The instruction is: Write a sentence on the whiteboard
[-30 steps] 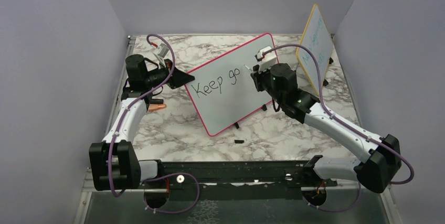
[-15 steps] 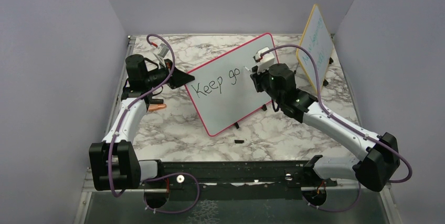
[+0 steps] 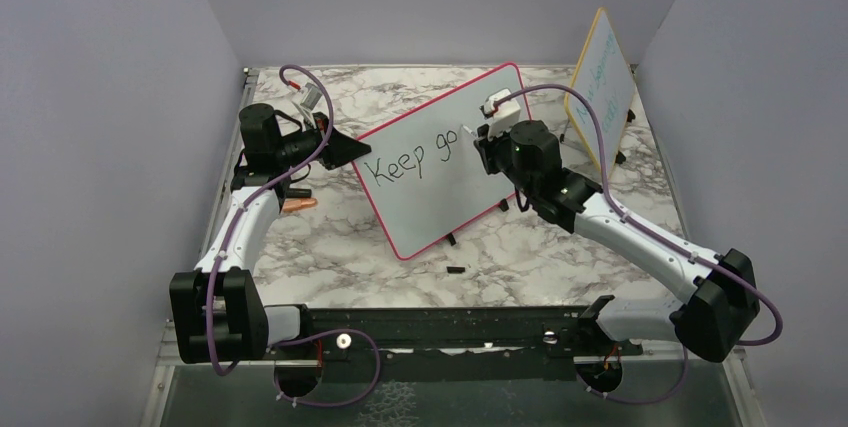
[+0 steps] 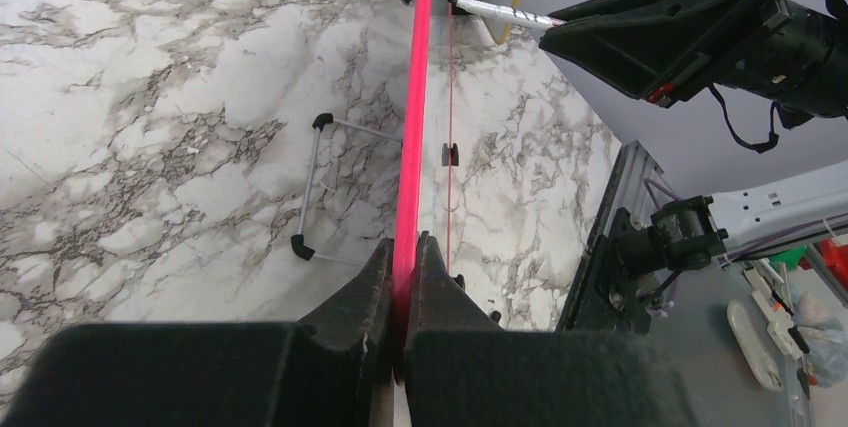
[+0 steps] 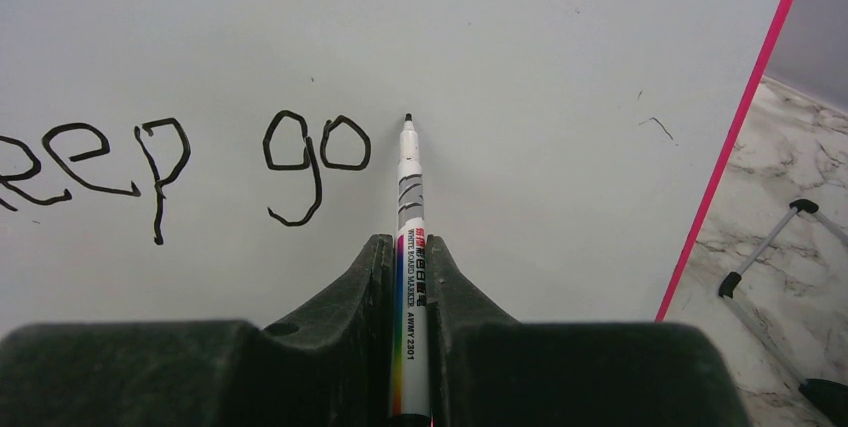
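Left jaws pinch the whiteboard (image 3: 430,202) edge; right jaws grip a marker (image 5: 410,247), tip just right of the sentence (image 5: 157,187).

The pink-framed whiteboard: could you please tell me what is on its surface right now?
Black handwriting reads "Keep go"; the marker tip sits just right of the "o". From above, the right arm's fingers cover the board beside those letters.

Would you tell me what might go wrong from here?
The left gripper pinches the whiteboard only by its thin frame, so pen pressure might swing or slip it. The marker tip sits just right of the unfinished sentence; if it shifts in the right gripper, letters could skew. The yellow-framed board beside that gripper could get knocked.
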Controlling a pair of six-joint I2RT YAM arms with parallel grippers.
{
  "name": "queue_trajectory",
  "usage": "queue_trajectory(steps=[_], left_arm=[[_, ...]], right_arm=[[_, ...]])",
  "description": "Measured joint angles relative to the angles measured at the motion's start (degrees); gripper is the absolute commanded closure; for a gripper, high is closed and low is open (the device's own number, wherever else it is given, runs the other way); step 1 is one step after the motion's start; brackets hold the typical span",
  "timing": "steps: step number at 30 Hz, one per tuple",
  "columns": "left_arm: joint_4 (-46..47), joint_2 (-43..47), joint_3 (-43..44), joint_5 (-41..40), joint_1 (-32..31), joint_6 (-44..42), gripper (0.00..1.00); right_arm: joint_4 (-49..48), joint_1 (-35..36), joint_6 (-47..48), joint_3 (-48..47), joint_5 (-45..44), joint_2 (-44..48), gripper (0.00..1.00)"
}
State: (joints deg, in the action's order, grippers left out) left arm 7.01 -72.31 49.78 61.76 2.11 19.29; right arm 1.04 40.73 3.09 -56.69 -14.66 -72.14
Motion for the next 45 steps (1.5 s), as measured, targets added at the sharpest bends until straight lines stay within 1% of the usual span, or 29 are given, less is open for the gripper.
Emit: queue_trajectory(steps=[16, 45], left_arm=[[0.0, -0.1, 0.0, 0.0, 0.0, 0.0, 1.00], [-0.1, -0.1, 0.1, 0.0, 0.0, 0.0, 1.00]], right_arm=[[-1.2, -0.1, 0.5, 0.0, 0.0, -1.2, 1.00], [-1.4, -0.2, 0.9, 0.0, 2.7, -1.0, 1.00]])
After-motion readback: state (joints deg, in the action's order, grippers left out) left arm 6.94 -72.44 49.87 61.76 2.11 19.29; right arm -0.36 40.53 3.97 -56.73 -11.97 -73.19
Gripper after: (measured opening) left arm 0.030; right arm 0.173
